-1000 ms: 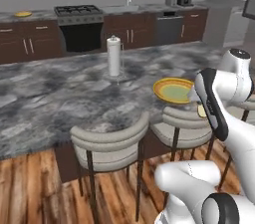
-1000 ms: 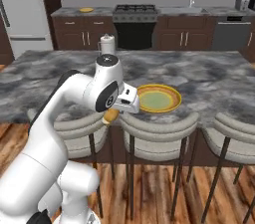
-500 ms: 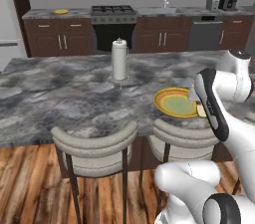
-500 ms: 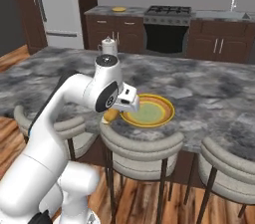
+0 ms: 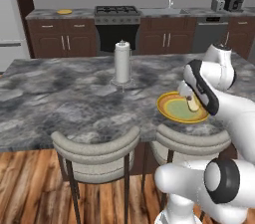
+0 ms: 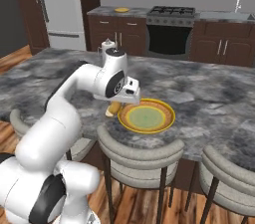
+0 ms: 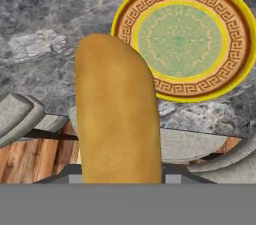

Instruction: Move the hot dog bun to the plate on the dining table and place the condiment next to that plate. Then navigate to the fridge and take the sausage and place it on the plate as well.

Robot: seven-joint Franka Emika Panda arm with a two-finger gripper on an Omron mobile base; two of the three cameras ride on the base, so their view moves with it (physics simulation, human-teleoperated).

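Tool [image 6: 116,108] clamped on hot dog bun [image 7: 117,114], hanging at bench [image 5: 60,98] edge just beside plate [image 6: 146,116]. I judge bun light, soft, crushable; grip mid-length, gentle squeeze.

plate [image 5: 174,111] on dining table [image 5: 60,98] near its near edge, two stools [image 5: 97,151] tucked below. hot dog bun [image 6: 114,109] hangs just left of plate. paper towel roll [image 5: 122,62] further back, left. stove [image 5: 118,16] on far wall, fridge [image 6: 62,4] far left.

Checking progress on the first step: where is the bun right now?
The bun is held in the hand, above the near counter edge just left of the plate in the right base view, not yet on it.
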